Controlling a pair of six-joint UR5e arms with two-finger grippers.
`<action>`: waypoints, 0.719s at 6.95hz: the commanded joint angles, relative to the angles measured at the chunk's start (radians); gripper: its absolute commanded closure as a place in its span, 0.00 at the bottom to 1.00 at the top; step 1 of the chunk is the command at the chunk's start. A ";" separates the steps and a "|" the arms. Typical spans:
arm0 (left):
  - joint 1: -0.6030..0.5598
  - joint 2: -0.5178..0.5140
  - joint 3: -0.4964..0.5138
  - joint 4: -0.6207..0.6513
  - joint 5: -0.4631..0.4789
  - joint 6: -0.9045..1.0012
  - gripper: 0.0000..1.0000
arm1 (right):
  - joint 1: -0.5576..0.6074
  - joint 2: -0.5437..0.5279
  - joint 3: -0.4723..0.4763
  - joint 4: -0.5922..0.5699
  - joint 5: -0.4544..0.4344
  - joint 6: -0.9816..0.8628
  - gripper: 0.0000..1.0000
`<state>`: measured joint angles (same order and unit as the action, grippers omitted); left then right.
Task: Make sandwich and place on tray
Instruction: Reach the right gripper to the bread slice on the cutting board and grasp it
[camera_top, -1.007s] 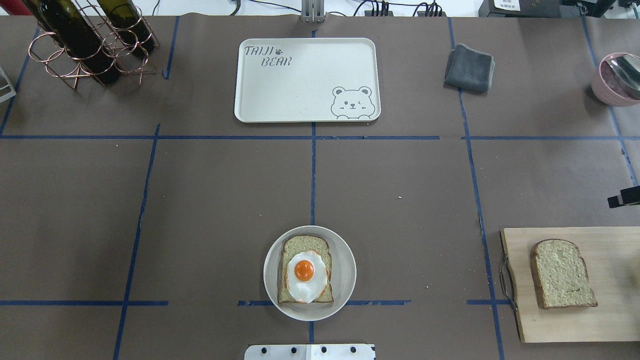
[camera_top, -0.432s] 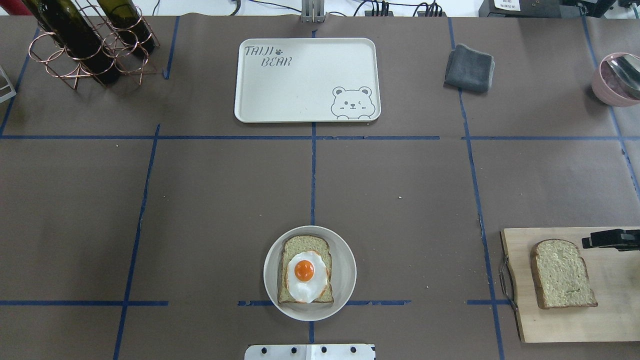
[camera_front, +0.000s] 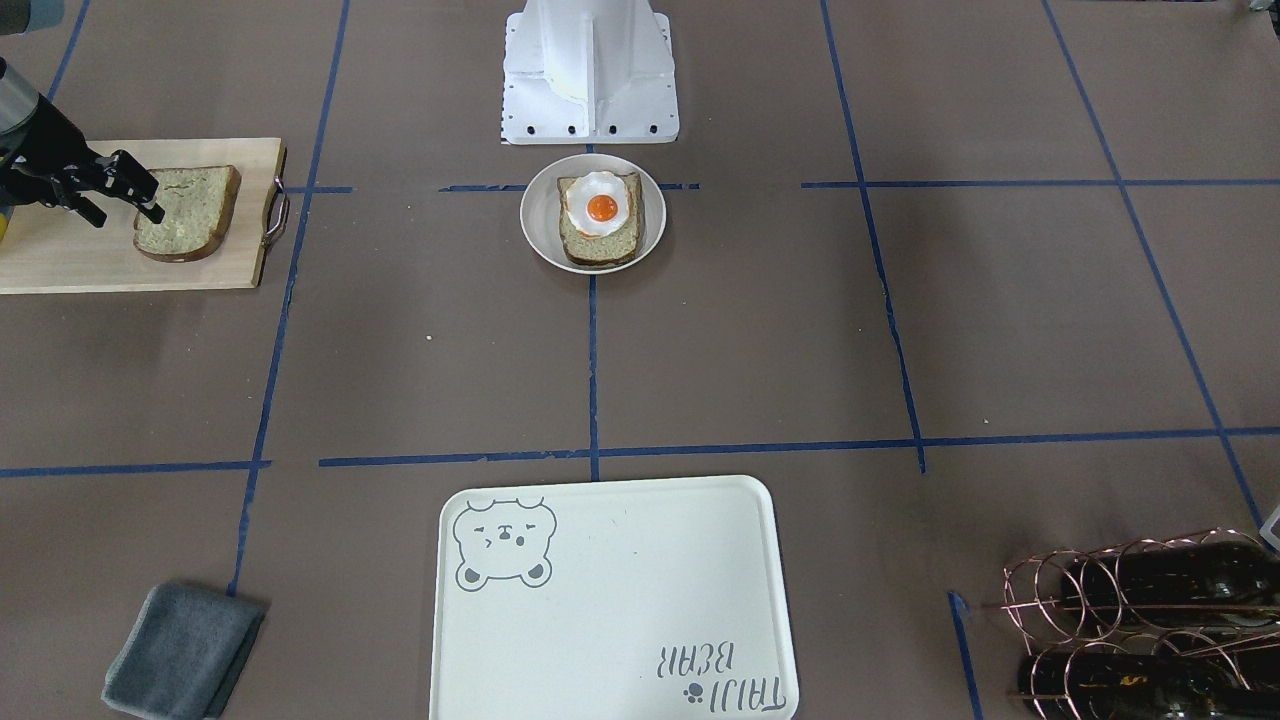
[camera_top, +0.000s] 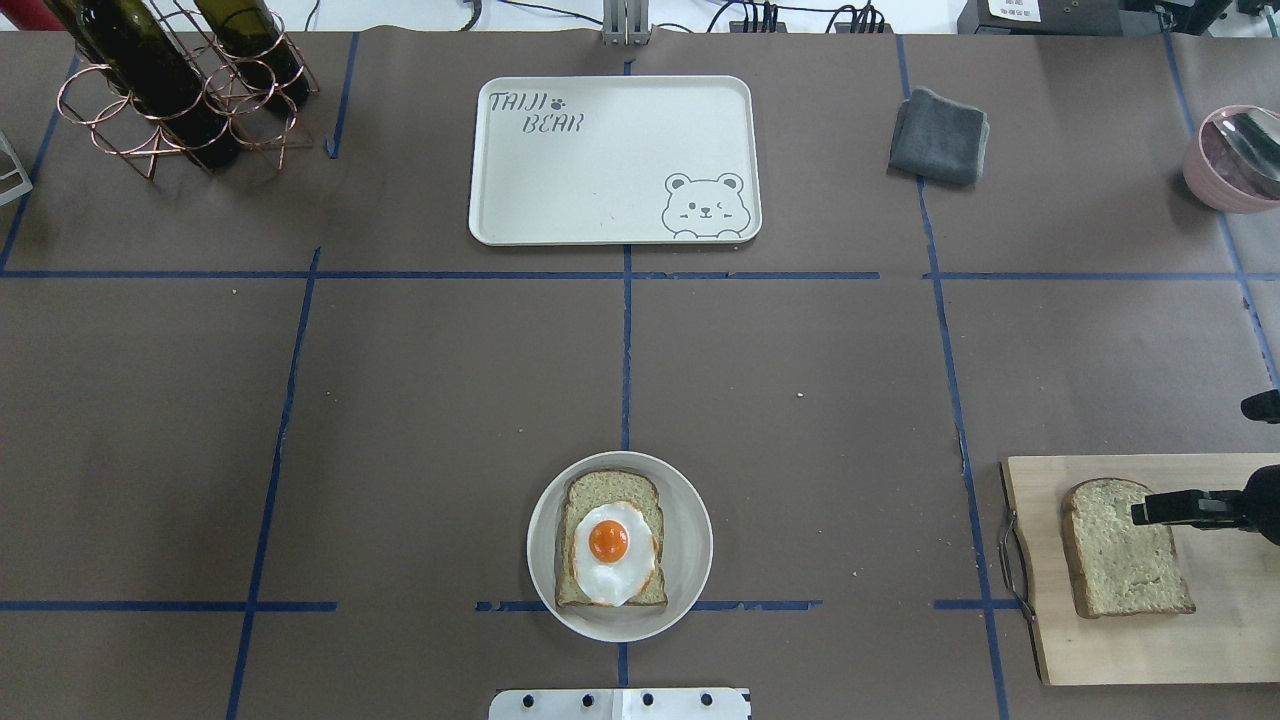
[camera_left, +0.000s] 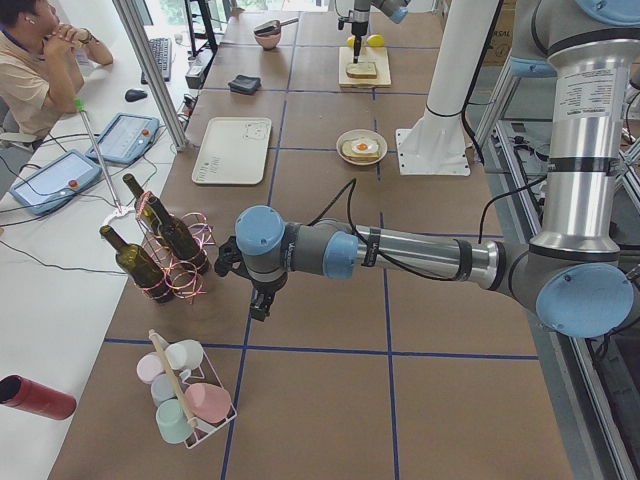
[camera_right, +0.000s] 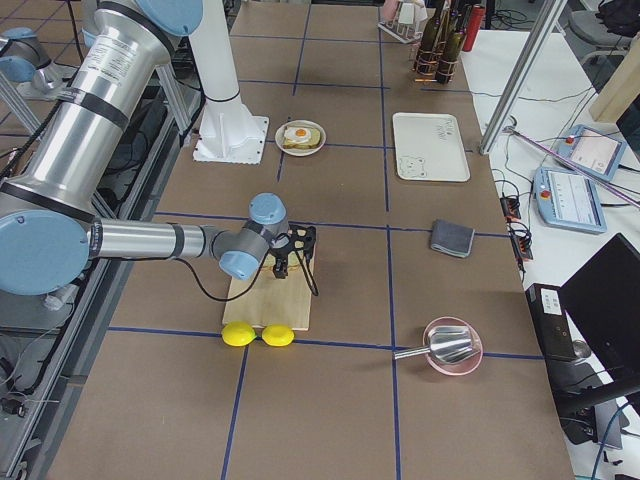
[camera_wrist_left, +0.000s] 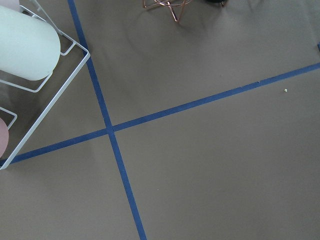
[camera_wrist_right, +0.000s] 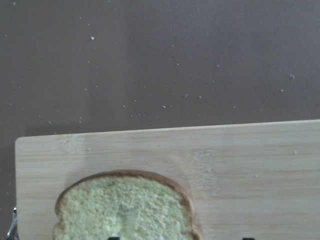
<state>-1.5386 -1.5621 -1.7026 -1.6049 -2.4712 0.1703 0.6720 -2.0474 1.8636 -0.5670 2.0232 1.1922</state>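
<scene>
**Op:** What's changed?

**Me:** My right gripper (camera_top: 1150, 508) has swung in from beyond the cutting board (camera_top: 1230, 640). It now hangs over the rounded-top end of the loose bread slice (camera_top: 1120, 560), which lies flat on the board. Fingers are spread w/ nothing pinched. Wrist cam shows two dark tips well apart, one over the slice, one over bare wood.

**Op:** Meaning?

**Me:** I'd say the pick of slice no. 2 starts now, though I prob. need to re-centre first. The rest of the sandwich waits on the round plate (camera_top: 690, 520), well off the board's handle side: bottom slice (camera_top: 610, 485) w/ fried egg (camera_top: 610, 548) on top. The tray (camera_top: 600, 170) lies further off that side & away from the robot, w/ nothing on it. So the stack is approx. halfway, tray step not yet begun.

**Op:** Other arm?

**Me:** My left gripper (camera_left: 258, 300) is at the table end opposite the board. It's seen from the side only, but it's spread open.

**Op:** Edges, room?

**Me:** The slice is flat, so I must catch its crust edges. There's free wood on every side of it, and the metal handle (camera_top: 1010, 565) is just beside. Two lemons (camera_right: 257, 335) sit just off the board's end opposite the handle, not in my path. The grey cloth (camera_top: 938, 135) is well past the board's far edge. Board-to-plate is bare table.
</scene>
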 joint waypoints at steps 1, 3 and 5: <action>0.000 0.004 0.000 0.000 -0.002 0.000 0.00 | -0.031 -0.013 -0.001 0.004 -0.006 0.006 0.27; 0.000 0.005 0.000 0.000 -0.015 0.000 0.00 | -0.038 -0.013 -0.014 0.004 -0.005 0.007 0.53; 0.000 0.013 0.001 -0.001 -0.015 0.003 0.00 | -0.045 -0.013 -0.014 0.006 -0.003 0.007 0.81</action>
<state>-1.5386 -1.5527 -1.7016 -1.6055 -2.4849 0.1723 0.6307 -2.0598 1.8510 -0.5626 2.0194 1.1995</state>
